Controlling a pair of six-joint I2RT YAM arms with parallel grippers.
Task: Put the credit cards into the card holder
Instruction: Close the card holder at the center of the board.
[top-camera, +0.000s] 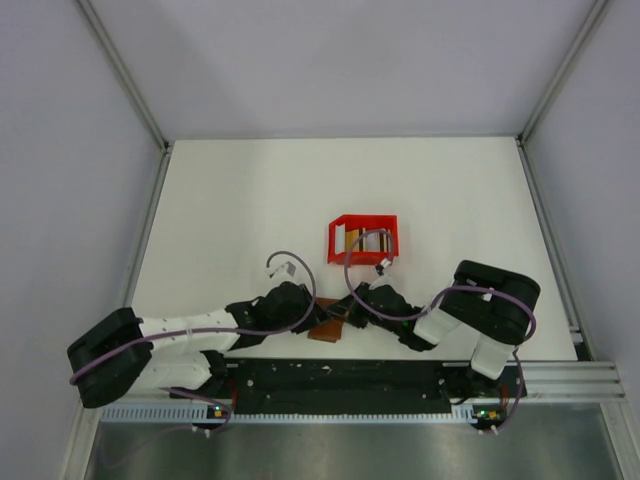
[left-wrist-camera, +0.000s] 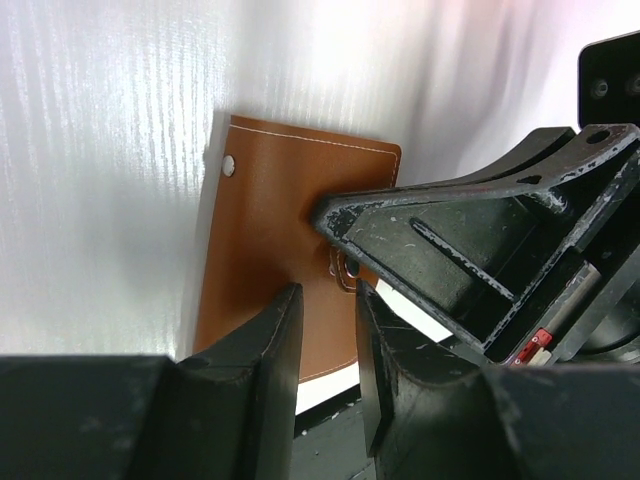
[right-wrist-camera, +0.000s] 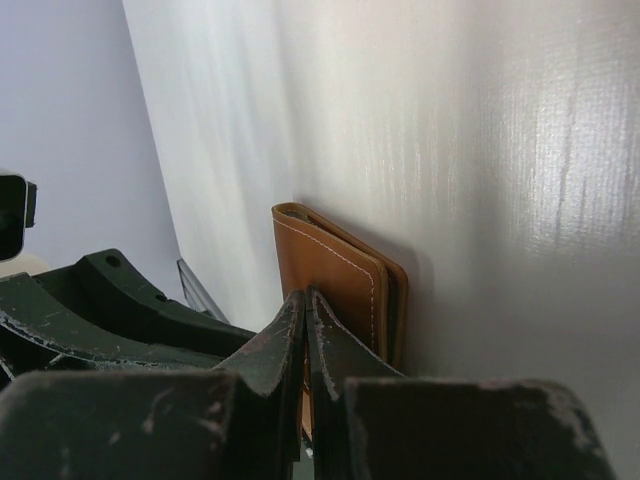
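The card holder (top-camera: 325, 331), a closed brown wallet, lies flat near the table's front edge between both grippers. It shows in the left wrist view (left-wrist-camera: 265, 225) with a metal snap and its small tab (left-wrist-camera: 345, 270), and in the right wrist view (right-wrist-camera: 330, 265). My right gripper (right-wrist-camera: 306, 295) is shut on the tab, and a thin brown strip shows between the jaws. My left gripper (left-wrist-camera: 328, 295) is open with a narrow gap, just above the wallet's near edge. The credit cards (top-camera: 352, 240) stand in a red bin (top-camera: 362, 219), apart from both grippers.
The red bin stands mid-table behind the wallet. The black arm-base rail (top-camera: 340, 380) runs along the front edge right beside the wallet. The right gripper's fingers (left-wrist-camera: 450, 230) crowd the left wrist view. Grey walls and metal frame posts bound the table.
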